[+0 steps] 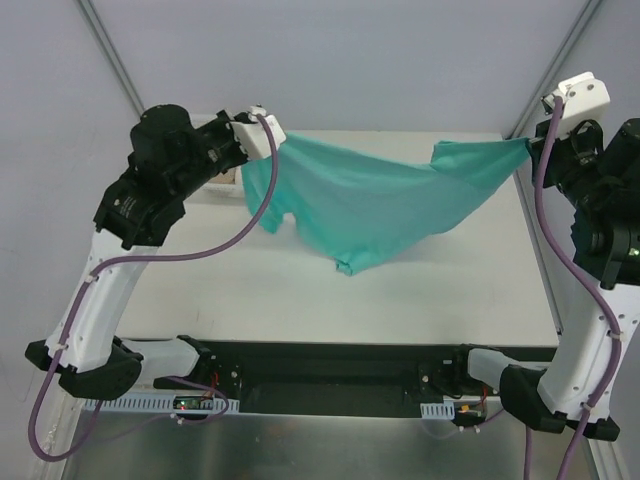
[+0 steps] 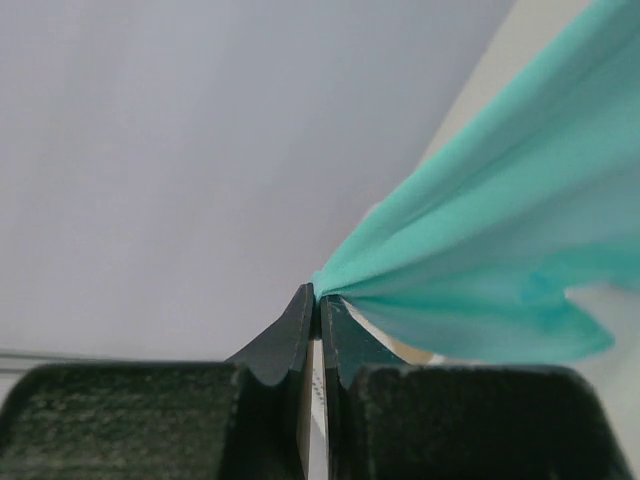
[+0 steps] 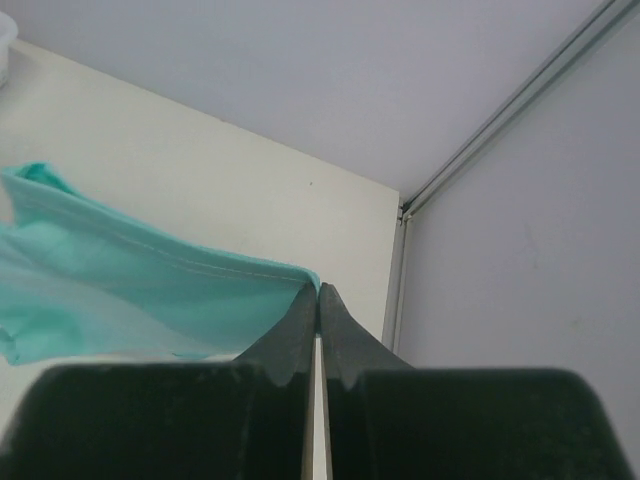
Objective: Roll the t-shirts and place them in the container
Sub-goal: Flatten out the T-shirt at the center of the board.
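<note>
A teal-green t-shirt [image 1: 375,205] hangs stretched in the air between my two grippers, sagging in the middle above the table. My left gripper [image 1: 250,140] is shut on its left corner; in the left wrist view the cloth [image 2: 490,240] fans out from the closed fingertips of the gripper [image 2: 318,297]. My right gripper [image 1: 535,145] is shut on the right corner; in the right wrist view the hemmed edge [image 3: 150,270] runs left from the closed tips of the gripper [image 3: 318,290]. No neck tag shows. No tan or white rolls are clearly in view.
The white table [image 1: 200,290] lies under the shirt. A small tan object [image 1: 228,177] sits at the back left, mostly hidden behind my left arm. Enclosure walls and frame posts [image 1: 560,50] stand close behind and to the right.
</note>
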